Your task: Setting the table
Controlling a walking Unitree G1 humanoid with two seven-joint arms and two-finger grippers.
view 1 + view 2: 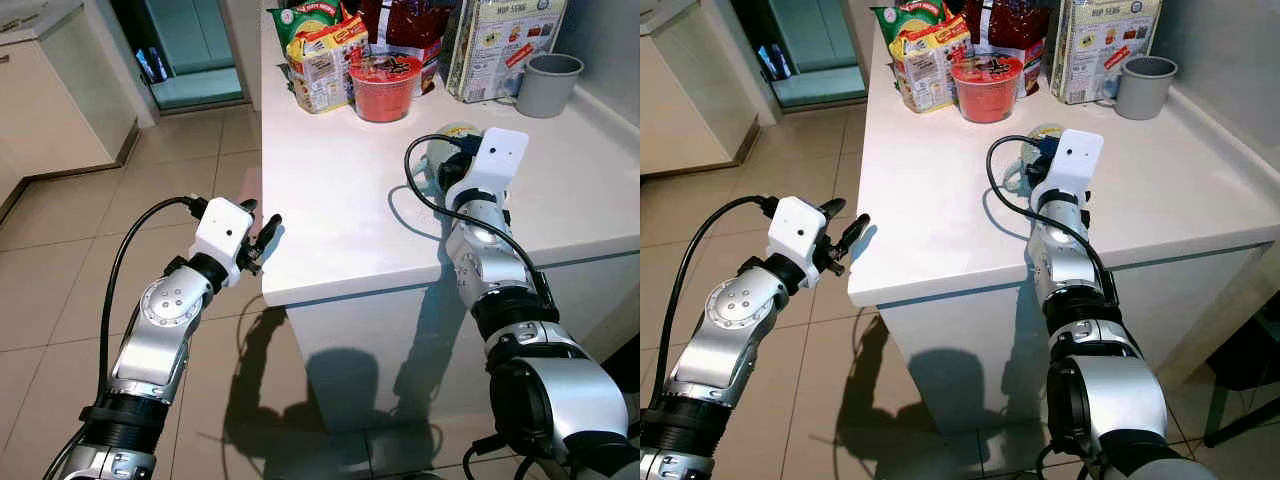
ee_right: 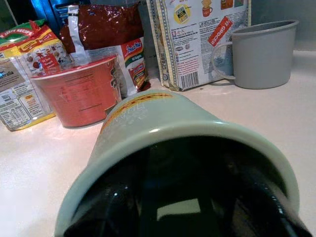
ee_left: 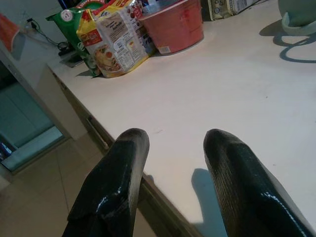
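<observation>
— What's closest?
— The right gripper point(image 2: 173, 207), its black fingers inside a pale green cup point(image 2: 163, 128) tipped on the white counter point(image 1: 340, 200); whether it grips, I cannot tell.
— The left gripper point(image 3: 173, 163)?
— Fingers apart, empty, at the counter's edge. Behind stand a red noodle cup point(image 1: 383, 87) and grey mug point(image 1: 547, 84).

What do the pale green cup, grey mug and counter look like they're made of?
Pale green cup held by the right gripper: probably glazed ceramic; glossy highlight on a thick rounded rim. Grey mug: matte, thin-walled, moulded handle; likely plastic, possibly enamel. Counter: smooth white slab with soft reflections; laminate or solid surface, can't tell which.
</observation>
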